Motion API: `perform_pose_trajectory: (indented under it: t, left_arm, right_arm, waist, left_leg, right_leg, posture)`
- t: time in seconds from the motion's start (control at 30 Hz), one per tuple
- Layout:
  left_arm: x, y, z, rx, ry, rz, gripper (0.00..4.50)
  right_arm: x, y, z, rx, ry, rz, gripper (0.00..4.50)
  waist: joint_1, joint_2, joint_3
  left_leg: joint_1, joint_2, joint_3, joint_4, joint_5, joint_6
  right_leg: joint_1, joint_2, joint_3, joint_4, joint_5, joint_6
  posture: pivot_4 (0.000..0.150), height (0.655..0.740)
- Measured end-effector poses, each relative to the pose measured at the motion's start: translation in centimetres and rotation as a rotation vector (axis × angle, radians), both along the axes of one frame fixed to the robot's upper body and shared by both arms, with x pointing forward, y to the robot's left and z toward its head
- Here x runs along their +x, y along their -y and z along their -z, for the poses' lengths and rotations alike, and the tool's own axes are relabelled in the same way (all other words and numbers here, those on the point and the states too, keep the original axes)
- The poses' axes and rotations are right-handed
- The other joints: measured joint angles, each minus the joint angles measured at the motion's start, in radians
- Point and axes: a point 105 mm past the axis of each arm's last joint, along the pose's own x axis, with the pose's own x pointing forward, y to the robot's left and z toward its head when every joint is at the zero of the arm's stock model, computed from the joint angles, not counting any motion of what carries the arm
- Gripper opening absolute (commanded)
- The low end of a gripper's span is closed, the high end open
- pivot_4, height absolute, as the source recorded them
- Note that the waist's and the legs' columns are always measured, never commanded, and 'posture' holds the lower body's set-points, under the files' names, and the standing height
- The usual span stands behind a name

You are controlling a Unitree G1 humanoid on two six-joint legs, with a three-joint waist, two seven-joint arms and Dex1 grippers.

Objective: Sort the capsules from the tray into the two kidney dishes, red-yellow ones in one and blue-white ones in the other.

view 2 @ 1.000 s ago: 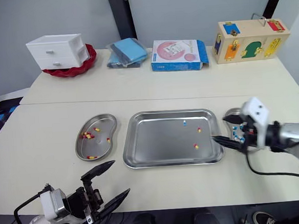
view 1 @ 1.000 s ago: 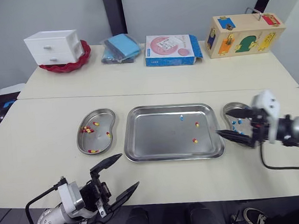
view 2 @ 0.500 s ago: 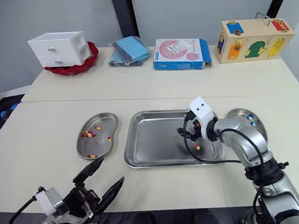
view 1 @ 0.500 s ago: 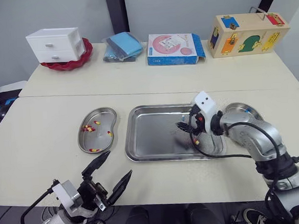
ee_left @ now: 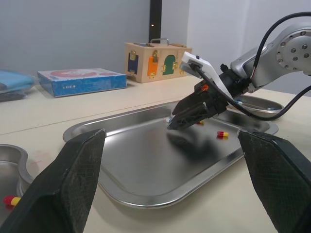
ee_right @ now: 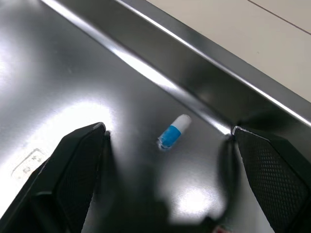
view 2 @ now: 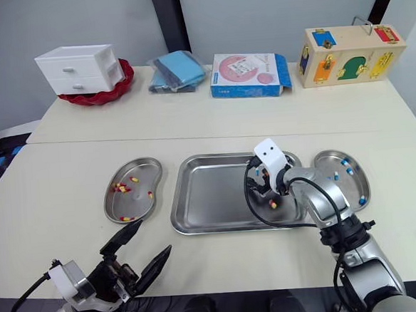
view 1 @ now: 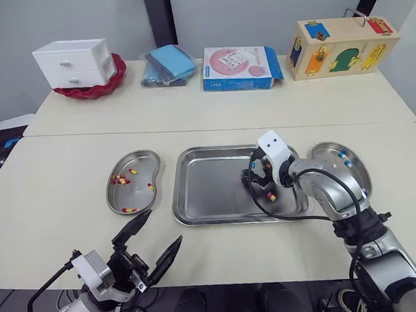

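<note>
My right gripper (view 1: 252,176) is low inside the steel tray (view 1: 204,195), open. In the right wrist view a blue-white capsule (ee_right: 173,131) lies on the tray floor between its two fingers (ee_right: 77,165), untouched. A red-yellow capsule (view 1: 271,196) lies just beside the gripper, toward the tray's near right. The left kidney dish (view 1: 138,161) holds several red-yellow capsules. The right kidney dish (view 1: 363,181) holds a few blue-white ones. My left gripper (view 1: 148,244) hangs open and empty off the table's near edge at the left.
Along the far side of the table stand a white drawer unit on a red bowl (view 1: 80,65), a blue packet (view 1: 166,65), a blue-pink box (view 1: 241,68) and a wooden latch box (view 1: 343,46).
My right gripper has travelled from beside the right dish into the tray and now straddles the blue-white capsule. The left gripper has hardly moved. The camera shifted a little.
</note>
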Motion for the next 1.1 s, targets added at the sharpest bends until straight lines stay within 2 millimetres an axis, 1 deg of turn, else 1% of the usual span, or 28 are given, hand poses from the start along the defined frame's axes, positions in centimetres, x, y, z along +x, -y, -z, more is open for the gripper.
perform_pose_trajectory:
  t: [0.13,0.27,0.33,0.47,0.8,0.83,0.9,0.97,1.03,1.07,1.1]
  left_arm:
    - [0.0,0.0,-0.1,0.006,0.002,0.005,4.50]
    - [0.0,-0.1,-0.1,0.011,0.002,0.007,4.50]
    - [0.1,0.0,-0.1,0.011,0.003,0.008,4.50]
    - [0.1,0.0,-0.2,0.011,0.007,0.008,4.50]
    - [0.1,0.0,-0.2,0.020,0.008,0.018,4.50]
    - [0.1,0.0,-0.2,0.027,0.010,0.028,4.50]
    - [0.2,0.2,-0.5,0.052,0.030,0.065,4.50]
    - [0.4,0.3,-0.5,0.076,0.042,0.106,4.50]
    - [0.6,0.5,-0.5,0.098,0.061,0.152,4.50]
    - [0.5,0.6,-0.5,0.106,0.068,0.171,4.50]
    - [0.5,0.9,-0.5,0.113,0.076,0.202,4.50]
  right_arm:
    - [0.0,-0.3,0.0,-0.003,0.005,-0.001,2.54]
    - [0.0,-0.5,0.0,-0.001,0.007,-0.002,1.52]
    - [0.0,-0.5,0.0,-0.003,0.010,-0.001,0.93]
    - [0.0,-0.7,0.0,-0.005,0.015,0.000,0.01]
    - [-0.2,-1.0,-0.1,0.006,0.022,-0.033,0.01]
    - [-0.3,-1.0,-0.2,0.010,0.024,-0.042,0.01]
    - [-1.0,-0.6,-1.0,0.038,0.038,-0.080,0.01]
    - [-1.9,0.9,-2.5,0.073,0.069,-0.110,0.01]
    - [-2.9,3.1,-3.8,0.082,0.095,-0.123,0.01]
    - [-3.3,4.0,-4.1,0.078,0.101,-0.124,0.01]
    - [-3.8,5.4,-4.4,0.068,0.101,-0.115,0.01]
  waist:
    - [-0.005,0.000,0.000]
    - [-0.007,0.000,0.000]
    - [-0.009,0.000,0.000]
    - [-0.013,0.000,0.000]
    - [-0.014,0.000,0.000]
    - [-0.014,0.000,0.000]
    - [-0.009,0.001,0.001]
    - [-0.004,0.001,0.001]
    - [0.002,0.001,0.001]
    - [0.002,0.001,0.001]
    - [0.003,0.001,0.001]
  left_leg:
    - [0.000,0.000,0.000,0.000,0.000,0.000]
    - [0.000,0.000,0.000,0.000,0.000,0.000]
    - [0.000,0.000,0.000,0.000,0.000,0.000]
    - [0.000,0.000,0.000,0.000,0.000,0.000]
    - [0.000,0.000,0.000,0.000,0.000,0.000]
    - [0.000,0.000,0.000,0.000,0.000,0.000]
    - [-0.001,0.000,0.000,0.000,0.000,0.000]
    - [-0.001,0.000,0.000,0.000,0.000,0.000]
    - [-0.001,0.000,0.000,0.000,0.000,0.000]
    - [-0.001,0.000,0.000,0.000,0.000,0.000]
    - [-0.001,0.000,0.000,0.000,0.000,0.000]
  right_leg:
    - [0.000,0.000,0.000,0.001,0.000,0.000]
    - [-0.001,0.000,0.000,0.002,0.000,0.000]
    - [-0.001,0.000,0.000,0.002,0.000,0.000]
    - [-0.001,0.000,0.000,0.002,0.000,0.000]
    - [-0.001,0.000,0.000,0.002,0.000,0.000]
    - [-0.001,0.000,0.000,0.002,0.000,0.000]
    - [-0.002,0.000,0.000,0.002,0.000,0.000]
    - [-0.001,0.000,0.000,0.001,0.000,0.000]
    - [-0.001,0.000,0.000,0.000,0.000,0.000]
    - [-0.001,0.000,0.000,0.000,0.000,0.000]
    - [-0.001,0.000,0.000,0.000,0.000,0.000]
  posture:
    - [0.150,0.7400]
    - [0.150,0.7400]
    - [0.150,0.7400]
    - [0.150,0.7400]
    - [0.150,0.7400]
    - [0.150,0.7400]
    - [0.150,0.7400]
    - [0.150,0.7400]
    - [0.150,0.7400]
    - [0.150,0.7400]
    - [0.150,0.7400]
